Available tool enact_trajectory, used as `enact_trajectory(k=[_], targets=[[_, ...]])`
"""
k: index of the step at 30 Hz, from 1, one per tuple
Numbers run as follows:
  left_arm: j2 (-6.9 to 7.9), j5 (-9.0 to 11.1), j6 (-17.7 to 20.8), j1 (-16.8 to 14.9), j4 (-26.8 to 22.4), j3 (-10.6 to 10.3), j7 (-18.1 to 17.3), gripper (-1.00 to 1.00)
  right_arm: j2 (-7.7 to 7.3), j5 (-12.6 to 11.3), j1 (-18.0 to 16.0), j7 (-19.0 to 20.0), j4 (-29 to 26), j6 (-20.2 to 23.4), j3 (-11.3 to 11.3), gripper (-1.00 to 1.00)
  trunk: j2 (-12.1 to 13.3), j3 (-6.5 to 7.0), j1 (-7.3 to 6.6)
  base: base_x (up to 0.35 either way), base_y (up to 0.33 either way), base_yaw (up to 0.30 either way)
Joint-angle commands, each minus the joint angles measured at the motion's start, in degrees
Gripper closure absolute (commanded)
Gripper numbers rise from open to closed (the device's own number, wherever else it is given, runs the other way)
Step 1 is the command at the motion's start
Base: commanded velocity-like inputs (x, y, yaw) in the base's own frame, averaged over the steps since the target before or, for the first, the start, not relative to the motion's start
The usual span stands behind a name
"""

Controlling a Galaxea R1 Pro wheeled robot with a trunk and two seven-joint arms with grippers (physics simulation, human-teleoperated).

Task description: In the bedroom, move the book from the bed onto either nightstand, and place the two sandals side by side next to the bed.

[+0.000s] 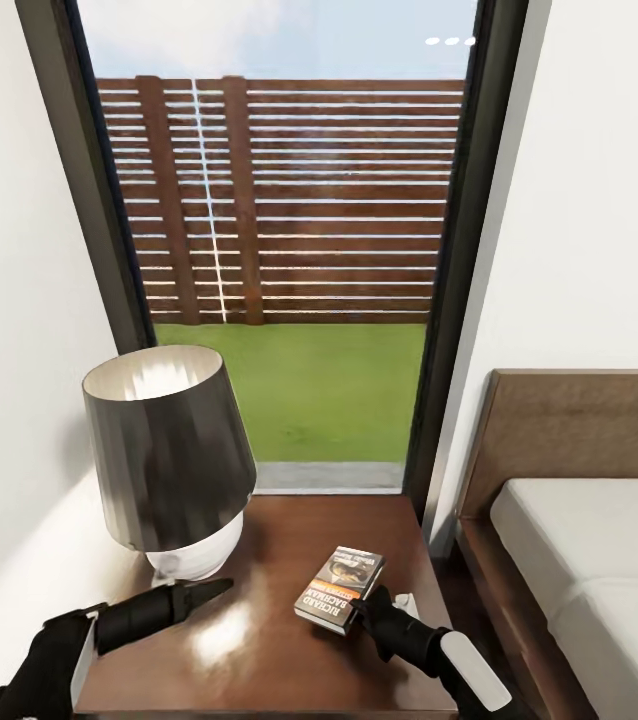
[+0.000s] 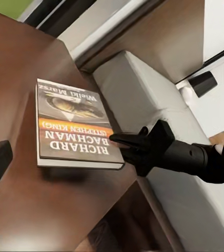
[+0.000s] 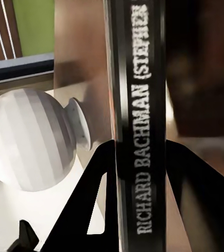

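The book (image 1: 339, 590), a dark paperback with an orange band, lies flat just over the right half of the nightstand (image 1: 289, 540), casting a shadow on the wood below. My right gripper (image 1: 361, 608) is shut on its right edge. In the left wrist view the black fingers (image 2: 135, 140) pinch the book (image 2: 75, 123). In the right wrist view the spine (image 3: 138, 131) stands between the fingers (image 3: 85, 199). My left gripper (image 1: 204, 590) hovers open over the nightstand's left front, holding nothing. The bed (image 1: 599, 560) is to the right. The sandals are out of view.
A lamp (image 1: 169, 450) with a dark shade and white base takes up the nightstand's back left; its striped base (image 3: 28, 142) also appears in the right wrist view. A tall window behind looks onto grass and a wooden fence. White walls flank it.
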Motion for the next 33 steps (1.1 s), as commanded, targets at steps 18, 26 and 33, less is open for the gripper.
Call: enact_trajectory(k=[18, 26, 33], targets=[[-1.37, -0.7, 1.2, -0.2, -0.9, -3.2, -0.1, -1.00, -0.05, -0.1, 0.0, 0.3, 0.0, 0.1, 0.0, 1.00, -2.4, -1.13, 1.31, 0.000, 0.000, 0.000], [-1.38, -0.7, 1.1, -0.2, -0.9, -3.2, -0.1, -1.00, -0.06, -0.1, 0.0, 0.3, 0.0, 0.1, 0.0, 1.00, -2.4, -1.13, 1.31, 0.000, 0.000, 0.000], [-1.38, -0.7, 1.1, -0.2, -0.9, -3.2, 0.0, -1.00, -0.06, -0.1, 0.0, 0.3, 0.0, 0.1, 0.0, 1.00, -2.4, -1.13, 1.31, 0.000, 0.000, 0.000]])
